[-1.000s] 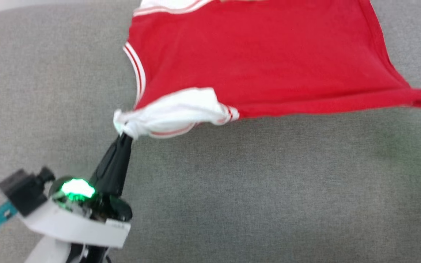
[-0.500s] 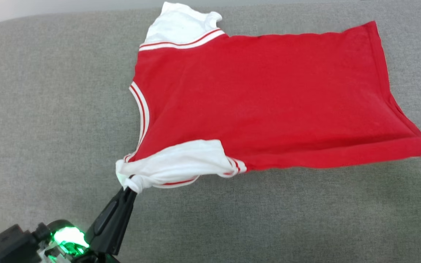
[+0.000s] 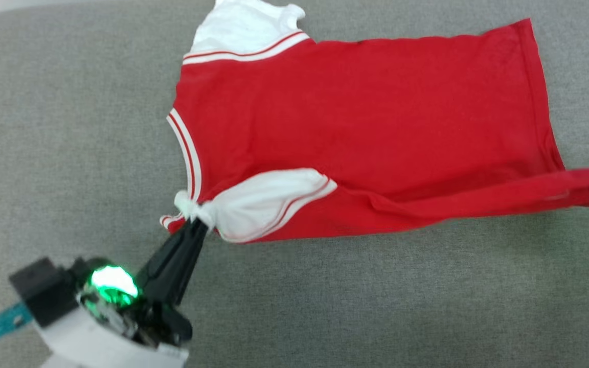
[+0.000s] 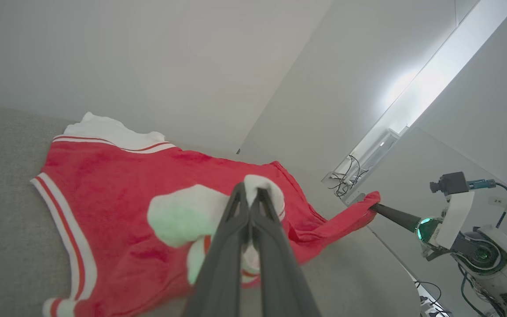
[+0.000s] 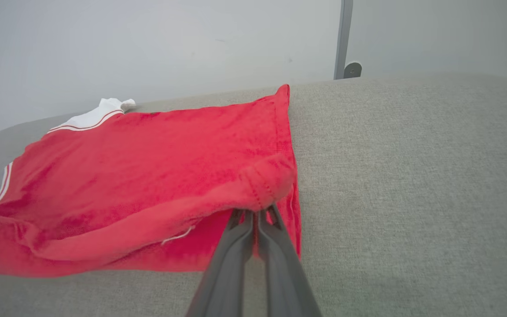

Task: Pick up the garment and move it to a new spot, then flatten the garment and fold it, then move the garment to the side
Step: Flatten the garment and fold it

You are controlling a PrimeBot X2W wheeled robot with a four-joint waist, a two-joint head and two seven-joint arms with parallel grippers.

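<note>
- Red garment [image 3: 366,133] lies spread on the grey surface [image 3: 325,306], its long axis running left to right.
- Left gripper [image 3: 196,226] is pinched tight on its near white strap.
- Right gripper [image 5: 255,214] is pinched tight on its near hem corner.

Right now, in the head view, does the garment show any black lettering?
No, the upturned face of the garment is plain red, with white lining and striped trim.

The red jersey [image 3: 366,122] lies spread before me on the grey surface [image 3: 325,306], white lining showing, near corners lifted.
</note>
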